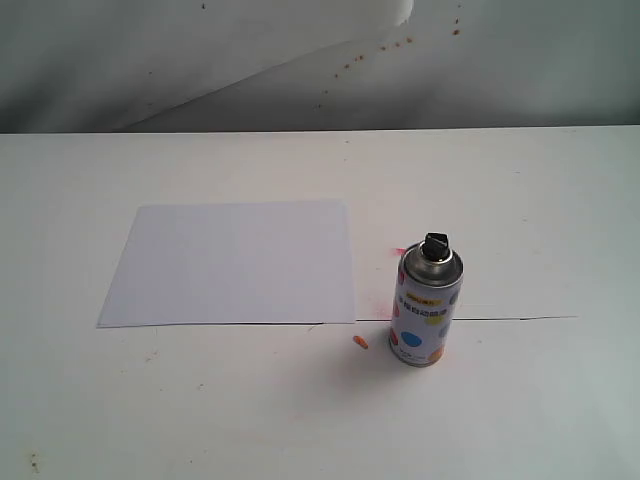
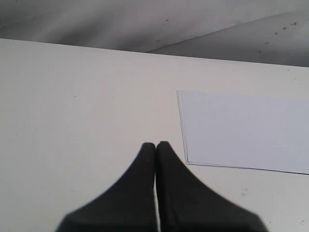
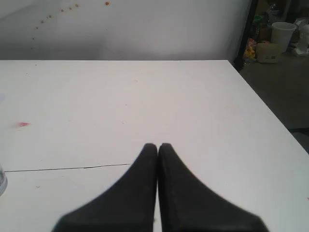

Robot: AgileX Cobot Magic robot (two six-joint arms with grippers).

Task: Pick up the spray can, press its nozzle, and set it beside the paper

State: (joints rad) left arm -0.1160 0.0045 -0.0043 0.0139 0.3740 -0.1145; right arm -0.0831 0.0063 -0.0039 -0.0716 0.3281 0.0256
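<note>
The spray can [image 1: 427, 310] stands upright on the counter [image 1: 520, 200], black nozzle [image 1: 435, 243] on top, just beside a corner of the paper [image 1: 235, 262] and off to the left-arm side of the right claw [image 3: 158, 146]. The paper lies flat ahead of the left claw [image 2: 156, 145], toward its right-arm side. Both claws are pinched fully together, holding nothing.

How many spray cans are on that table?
1. The spray can stands upright on the table, just right of the paper in the exterior view. No other shows.
</note>
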